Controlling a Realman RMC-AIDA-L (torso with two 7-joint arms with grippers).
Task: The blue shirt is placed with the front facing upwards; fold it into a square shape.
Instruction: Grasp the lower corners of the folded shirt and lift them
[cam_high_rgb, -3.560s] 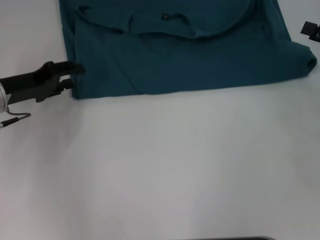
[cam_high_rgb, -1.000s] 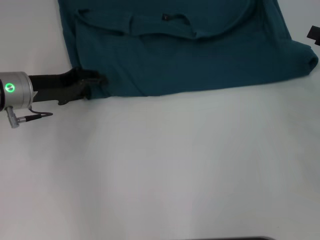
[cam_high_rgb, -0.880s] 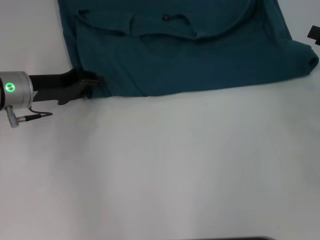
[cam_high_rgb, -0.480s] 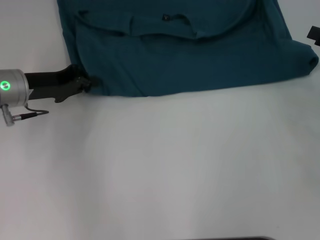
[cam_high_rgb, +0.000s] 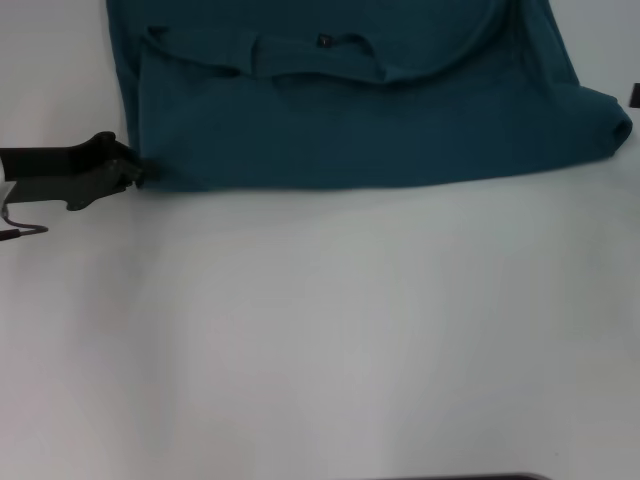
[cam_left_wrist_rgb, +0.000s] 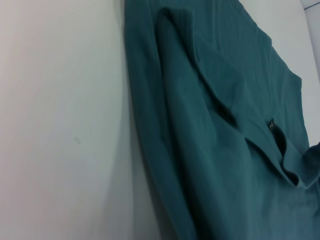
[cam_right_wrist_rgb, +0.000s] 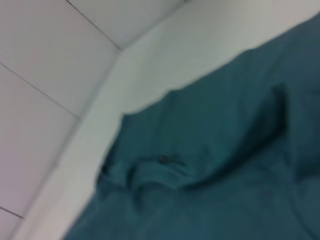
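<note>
The left tool (cam_high_rgb: 135, 172) has drawn back, closed on the corner of the blue shirt (cam_high_rgb: 360, 110), pulling the near hem straight; the fold looks neater.

The shirt (cam_high_rgb: 360, 110) ran off the head view's top edge, so its far part was unseen, and no lettering showed on it. The left gripper (cam_high_rgb: 128, 170) met the shirt's near left corner, its jaws too dark to read. The right gripper (cam_high_rgb: 635, 96) was only a sliver at the right edge. The right wrist view was blurred, leaving the neck label (cam_right_wrist_rgb: 163, 159) a smudge.
</note>
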